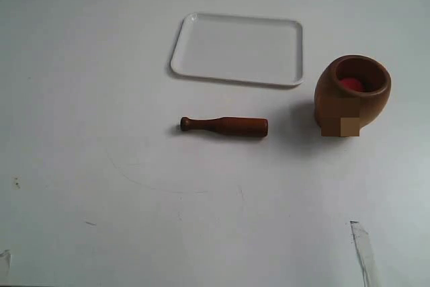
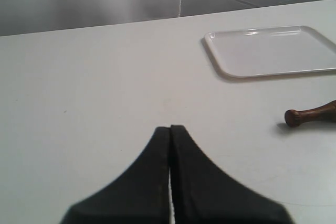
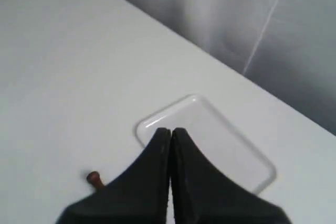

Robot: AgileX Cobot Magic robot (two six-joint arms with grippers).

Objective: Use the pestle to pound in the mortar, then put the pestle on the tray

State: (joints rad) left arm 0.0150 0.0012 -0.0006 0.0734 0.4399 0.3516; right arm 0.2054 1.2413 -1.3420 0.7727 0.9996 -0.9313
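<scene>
Neither arm shows in the exterior view; each gripper appears only in its own wrist camera. The left gripper (image 2: 170,128) has its two black fingers pressed together with nothing between them, and the right gripper (image 3: 170,130) is closed the same way, holding nothing.

A blocky, smeared patch covers the lower front of the mortar (image 1: 336,102), so its surface there cannot be read. Inside its mouth sits something red (image 1: 349,85), perhaps a small ball, half hidden by the rim. In the left wrist view the pestle (image 2: 312,114) is cut off by the frame, showing only its knob and a little shaft. In the right wrist view the fingers hide all of it but the knob (image 3: 93,178), and also the nearer part of the tray (image 3: 220,135).

The pestle (image 1: 225,126) is slim and reddish-brown with a dark knob. It lies flat near the middle of the white worktop (image 1: 101,166), parallel to the far edge, with its thick end toward the mortar. The brown, barrel-shaped mortar stands upright toward the right side. The white tray (image 1: 238,48) lies near the far edge, clear of both.
</scene>
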